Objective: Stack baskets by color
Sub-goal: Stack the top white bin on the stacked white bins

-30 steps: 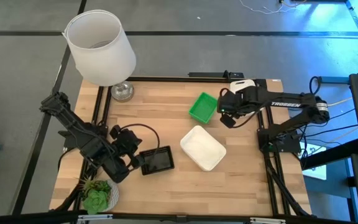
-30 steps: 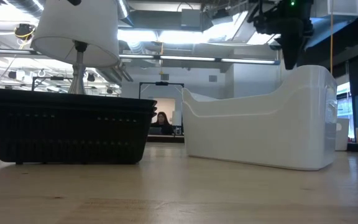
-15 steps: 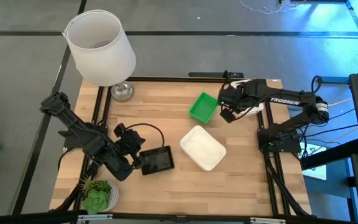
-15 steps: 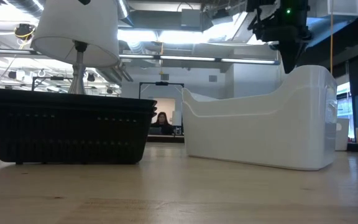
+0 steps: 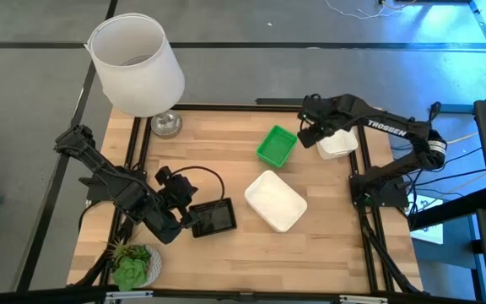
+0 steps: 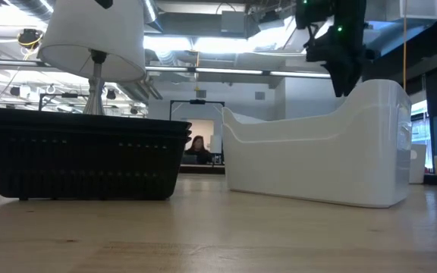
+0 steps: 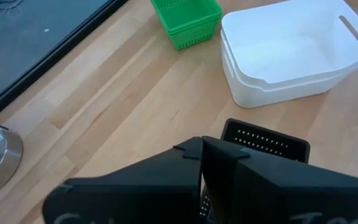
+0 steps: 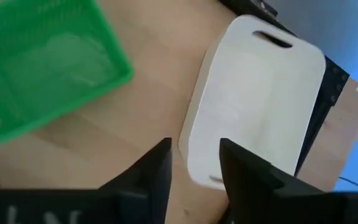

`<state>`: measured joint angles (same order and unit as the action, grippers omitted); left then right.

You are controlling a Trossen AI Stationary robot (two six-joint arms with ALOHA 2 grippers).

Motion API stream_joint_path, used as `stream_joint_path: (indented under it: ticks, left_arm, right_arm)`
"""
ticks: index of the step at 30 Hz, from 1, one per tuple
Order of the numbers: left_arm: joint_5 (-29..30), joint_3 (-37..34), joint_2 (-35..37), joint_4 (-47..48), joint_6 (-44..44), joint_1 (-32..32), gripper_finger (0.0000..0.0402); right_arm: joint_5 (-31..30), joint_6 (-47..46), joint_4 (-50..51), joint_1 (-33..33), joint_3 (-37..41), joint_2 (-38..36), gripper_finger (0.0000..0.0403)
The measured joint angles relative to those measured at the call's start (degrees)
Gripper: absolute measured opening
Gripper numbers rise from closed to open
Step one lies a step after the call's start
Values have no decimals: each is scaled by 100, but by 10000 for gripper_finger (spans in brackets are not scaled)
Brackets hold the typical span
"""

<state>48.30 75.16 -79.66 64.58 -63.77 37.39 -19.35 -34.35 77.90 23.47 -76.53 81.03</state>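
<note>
A black basket [image 5: 214,218] sits at the table's near left, and my shut left gripper [image 5: 186,221] is well above its left end, seen over the rim [image 7: 265,140] in the left wrist view. A white basket stack [image 5: 275,200] rests mid-table. A green basket [image 5: 275,146] lies farther back. A single white basket [image 5: 337,142] lies flat at the far right. My right gripper [image 8: 194,152] stands open above the table between the green and the single white basket, holding nothing. My left gripper is high above the black basket's left end, not touching it.
A big white lampshade [image 5: 136,63] on a metal foot stands at the far left corner. A small potted plant [image 5: 133,266] sits at the near left corner. Bare wood lies along the near edge and right of the white stack.
My right gripper has swung toward the table's far edge. The single white basket, which was at its fingers before, now lies flat on the table beside it.
</note>
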Motion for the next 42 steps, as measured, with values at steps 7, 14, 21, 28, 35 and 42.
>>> stream_joint_path:
  ticks: [7, 14, 21, 28, 35, 42]
  left_arm:
    - [-38, 0, 0, 2, 0, 0, 0]
    - [-212, 0, 0, 2, -2, 2, 0]
    - [-254, 0, 0, -71, -13, 2, 0]
    - [-254, 0, 0, -119, -13, 2, 0]
    - [-255, 0, 0, -121, -15, 2, 0]
    - [-254, 0, 0, -122, -17, 4, 0]
  right_arm:
    - [565, -286, -358, 614, 256, 29, 133]
    - [533, 150, -1175, 1101, 1194, 38, 132]
    - [505, 173, -2483, 1673, 1824, 35, 132]
    - [952, 370, -3517, 2018, 2374, 35, 132]
    - [725, 639, -3546, 2295, 2532, 35, 132]
    - [954, 781, -3617, 2335, 2549, 35, 132]
